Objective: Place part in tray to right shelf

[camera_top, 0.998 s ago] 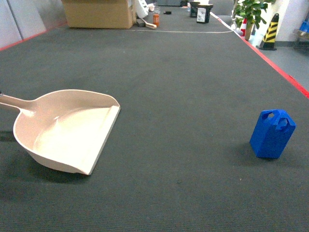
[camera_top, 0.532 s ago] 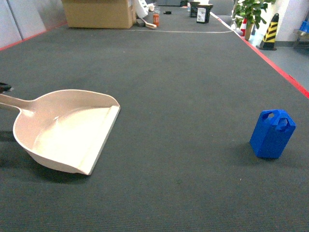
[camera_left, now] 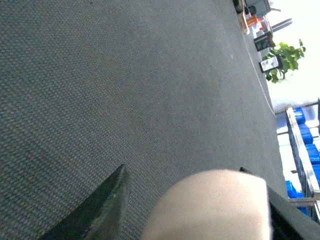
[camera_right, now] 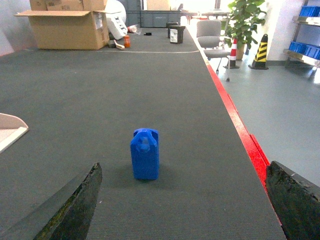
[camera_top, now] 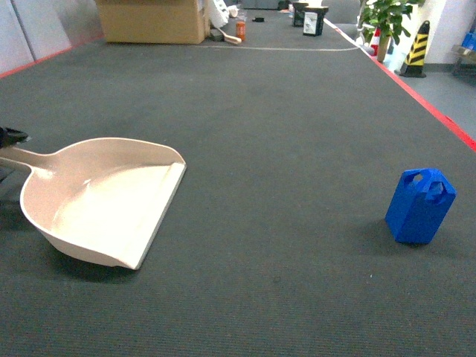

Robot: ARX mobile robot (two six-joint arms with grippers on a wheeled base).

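Observation:
The cream tray (camera_top: 104, 201) lies on the dark carpet at the left of the head view, its handle (camera_top: 18, 157) pointing off the left edge. The dark tip of my left gripper (camera_top: 9, 136) shows there beside the handle. In the left wrist view my left gripper (camera_left: 182, 169) is open, with the handle's rounded end (camera_left: 212, 205) between the jaws, close against the right finger and apart from the left one. The blue part (camera_top: 419, 206) stands upright at the right. My right gripper (camera_right: 185, 165) is open and empty, a short way back from the part (camera_right: 145, 153).
A red floor line (camera_top: 424, 104) runs along the carpet's right edge, close to the part. Far back stand a cardboard box (camera_top: 152, 20), a potted plant (camera_top: 387, 18) and a striped cone (camera_top: 416, 48). Blue crates on a shelf (camera_left: 300, 165) lie to the right.
My left gripper's tip has come into the head view at the left edge, beside the tray's handle. The tray and the part have not moved.

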